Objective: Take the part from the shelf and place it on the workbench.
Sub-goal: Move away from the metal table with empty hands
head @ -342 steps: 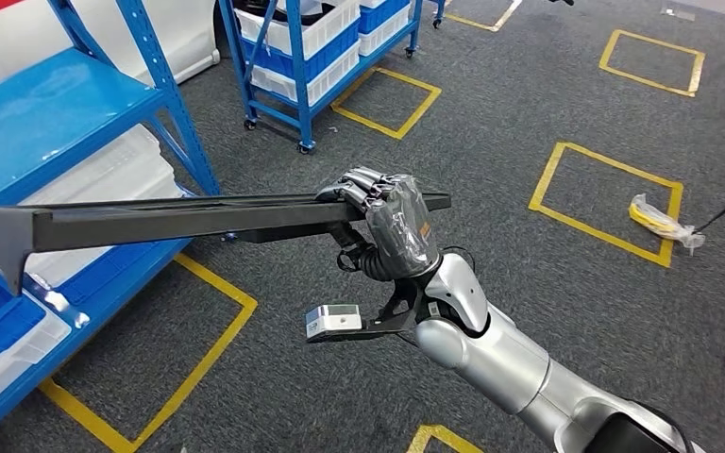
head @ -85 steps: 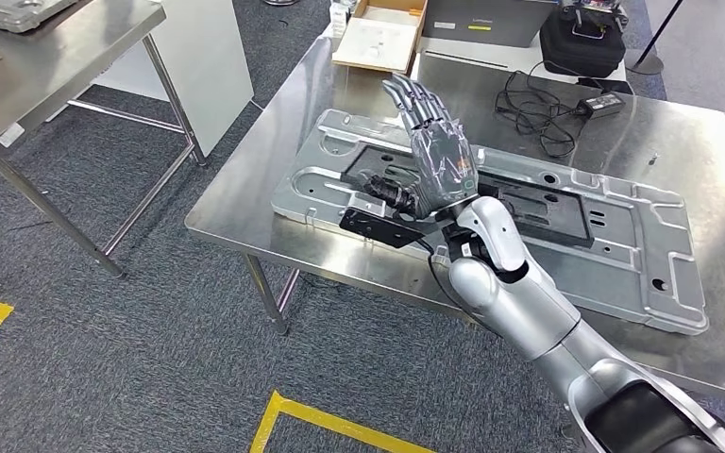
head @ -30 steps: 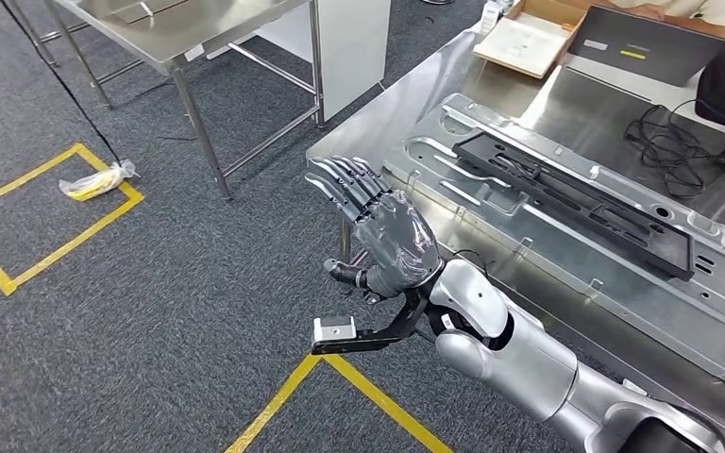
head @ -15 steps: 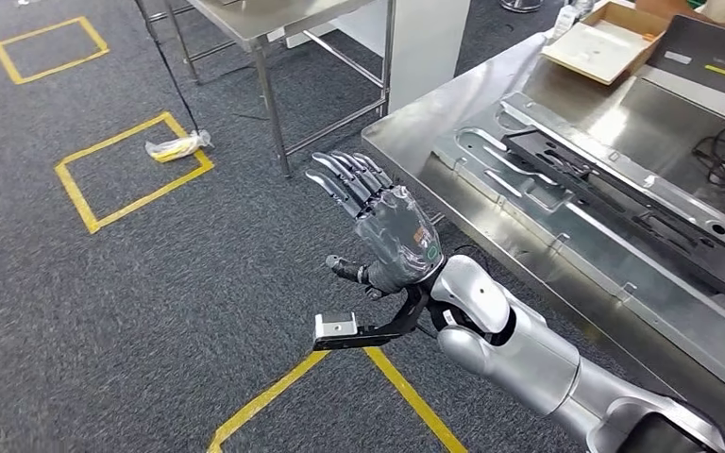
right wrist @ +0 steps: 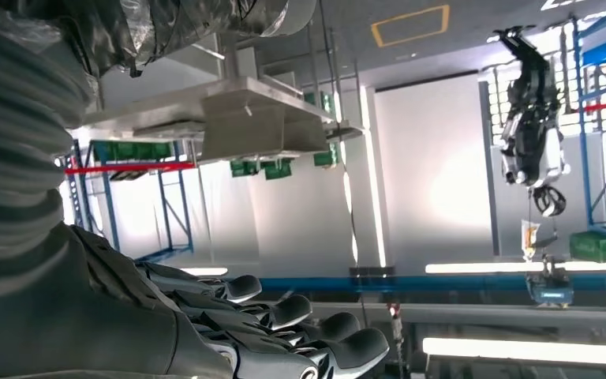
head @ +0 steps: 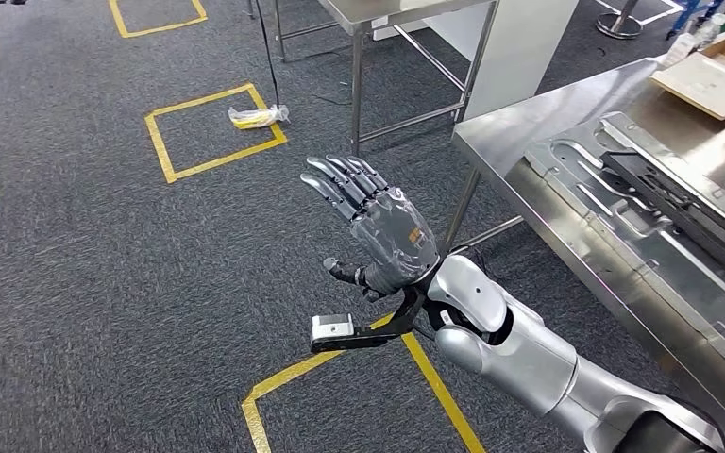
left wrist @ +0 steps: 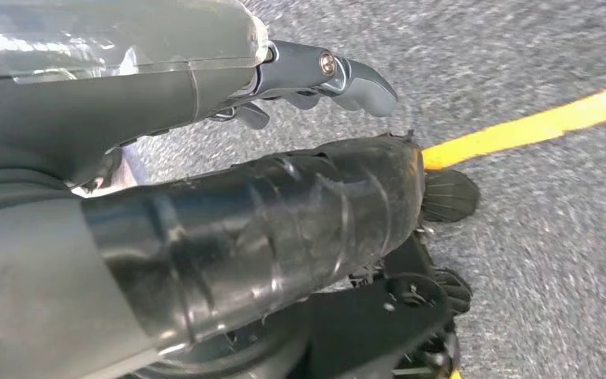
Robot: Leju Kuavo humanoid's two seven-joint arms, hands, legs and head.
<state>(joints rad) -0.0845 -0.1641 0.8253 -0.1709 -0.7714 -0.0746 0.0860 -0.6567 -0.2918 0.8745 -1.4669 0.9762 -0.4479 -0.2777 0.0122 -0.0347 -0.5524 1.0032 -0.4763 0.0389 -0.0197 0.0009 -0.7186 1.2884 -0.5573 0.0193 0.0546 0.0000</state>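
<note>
The long black part (head: 682,206) lies on a silver stamped plate (head: 604,250) on the steel workbench (head: 494,143) at the right. My right hand (head: 378,231) is raised over the carpet to the left of the bench, fingers spread, holding nothing, well apart from the part. Its stretched fingers (right wrist: 284,335) hold nothing in the right wrist view either. My left hand (left wrist: 205,71) hangs over the grey floor with a fingertip (left wrist: 359,77) reaching out and nothing in it.
A second steel table (head: 406,11) stands at the back. Yellow tape squares (head: 212,127) mark the carpet, one holding a crumpled yellow bag (head: 257,116). A yellow line (head: 434,377) runs under my right arm. A cardboard box (head: 717,80) sits on the workbench's far end.
The camera has turned left, so the workbench and the part on it slid to the picture's right. My right hand, which earlier carried the part, stays raised and holds nothing.
</note>
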